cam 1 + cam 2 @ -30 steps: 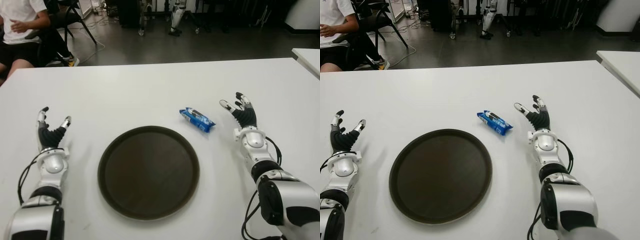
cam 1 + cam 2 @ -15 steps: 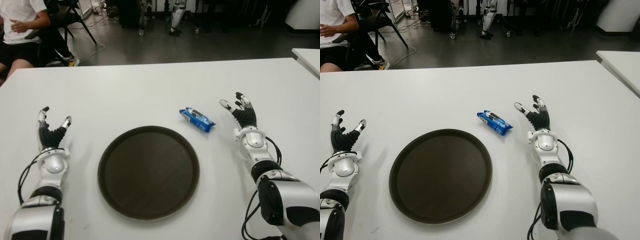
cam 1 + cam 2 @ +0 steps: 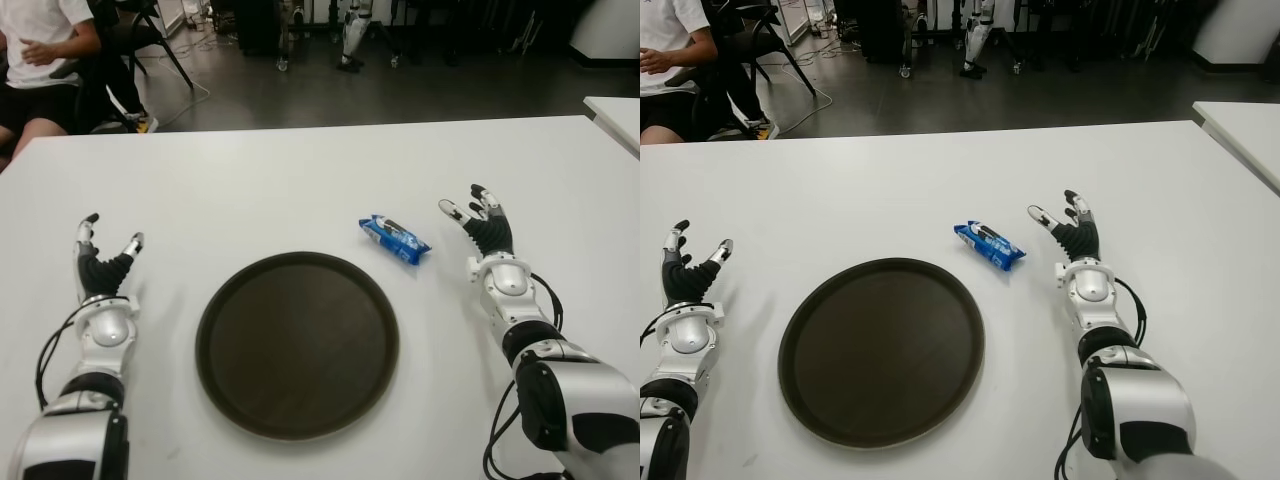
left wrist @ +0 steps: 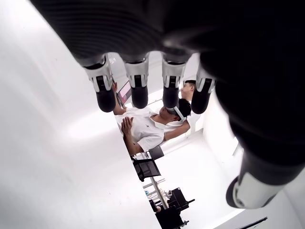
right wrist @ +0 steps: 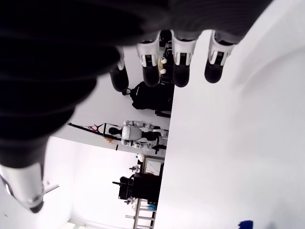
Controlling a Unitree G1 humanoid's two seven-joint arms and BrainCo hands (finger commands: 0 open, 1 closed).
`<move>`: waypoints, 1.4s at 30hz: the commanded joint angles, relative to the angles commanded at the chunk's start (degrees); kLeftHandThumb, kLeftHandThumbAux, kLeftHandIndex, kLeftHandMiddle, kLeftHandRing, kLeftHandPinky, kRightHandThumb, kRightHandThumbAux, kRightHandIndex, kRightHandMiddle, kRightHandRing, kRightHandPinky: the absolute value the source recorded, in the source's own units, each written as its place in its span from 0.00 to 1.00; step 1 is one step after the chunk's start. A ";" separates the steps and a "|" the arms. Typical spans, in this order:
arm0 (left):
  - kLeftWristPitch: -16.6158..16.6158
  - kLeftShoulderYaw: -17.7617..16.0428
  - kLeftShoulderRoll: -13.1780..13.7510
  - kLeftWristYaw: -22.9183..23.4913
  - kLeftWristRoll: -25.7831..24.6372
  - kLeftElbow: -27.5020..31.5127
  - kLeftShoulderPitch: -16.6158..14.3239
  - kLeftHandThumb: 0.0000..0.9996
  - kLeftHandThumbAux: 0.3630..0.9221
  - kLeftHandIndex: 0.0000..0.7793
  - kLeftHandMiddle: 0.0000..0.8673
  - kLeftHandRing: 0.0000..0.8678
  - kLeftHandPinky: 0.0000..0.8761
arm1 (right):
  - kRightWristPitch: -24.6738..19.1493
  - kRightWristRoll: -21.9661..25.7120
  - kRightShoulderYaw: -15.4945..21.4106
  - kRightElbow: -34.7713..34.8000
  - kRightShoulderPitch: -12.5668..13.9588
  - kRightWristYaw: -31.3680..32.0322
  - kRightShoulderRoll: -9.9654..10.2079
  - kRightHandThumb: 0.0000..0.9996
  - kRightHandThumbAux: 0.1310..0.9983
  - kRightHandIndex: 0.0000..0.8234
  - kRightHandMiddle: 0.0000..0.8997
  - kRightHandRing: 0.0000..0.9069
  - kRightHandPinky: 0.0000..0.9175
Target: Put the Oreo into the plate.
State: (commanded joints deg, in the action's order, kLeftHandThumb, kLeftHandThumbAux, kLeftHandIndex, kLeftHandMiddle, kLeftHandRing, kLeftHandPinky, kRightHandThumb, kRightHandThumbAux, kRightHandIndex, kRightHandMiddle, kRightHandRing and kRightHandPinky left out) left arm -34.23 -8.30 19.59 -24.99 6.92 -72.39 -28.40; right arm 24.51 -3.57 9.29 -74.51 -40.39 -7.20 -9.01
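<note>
The Oreo [image 3: 394,238], a small blue packet, lies on the white table [image 3: 300,190] just beyond the right rim of the round dark brown plate [image 3: 297,343]. My right hand [image 3: 480,222] shows to the right of the packet, a short gap away, fingers spread and holding nothing. Far left of the plate is my left hand [image 3: 103,255], its fingers spread and empty too. Both wrist views show straight fingers [image 4: 138,88] with nothing between them. Nothing lies in the plate.
A person in a white shirt [image 3: 40,40] sits on a chair beyond the table's far left corner. Another white table's corner [image 3: 615,115] shows at the far right. Dark floor and equipment lie behind the table.
</note>
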 joint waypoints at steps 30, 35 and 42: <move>0.34 -0.60 -0.10 0.36 -0.14 0.03 -0.22 0.00 0.58 0.02 0.01 0.00 0.00 | 1.25 1.00 0.85 0.42 -0.17 2.15 0.62 0.00 0.52 0.12 0.10 0.06 0.02; 0.36 -0.59 -0.11 0.31 -0.10 0.03 -0.25 0.00 0.58 0.02 0.01 0.00 0.00 | 1.22 0.71 0.62 0.38 -0.16 1.94 0.55 0.01 0.52 0.11 0.09 0.06 0.03; 0.17 -0.61 -0.08 0.54 -0.15 0.06 -0.14 0.00 0.60 0.02 0.01 0.00 0.00 | 1.25 0.74 0.57 0.33 -0.22 1.61 0.55 0.02 0.53 0.13 0.11 0.07 0.05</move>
State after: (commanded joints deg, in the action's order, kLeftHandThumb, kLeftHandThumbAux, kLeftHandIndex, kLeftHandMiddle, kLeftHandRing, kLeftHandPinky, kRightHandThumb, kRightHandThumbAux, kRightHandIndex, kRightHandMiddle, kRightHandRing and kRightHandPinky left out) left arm -34.06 -8.91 19.51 -24.45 6.77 -72.33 -28.54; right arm 25.76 -2.83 9.86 -74.18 -40.61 -5.59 -8.46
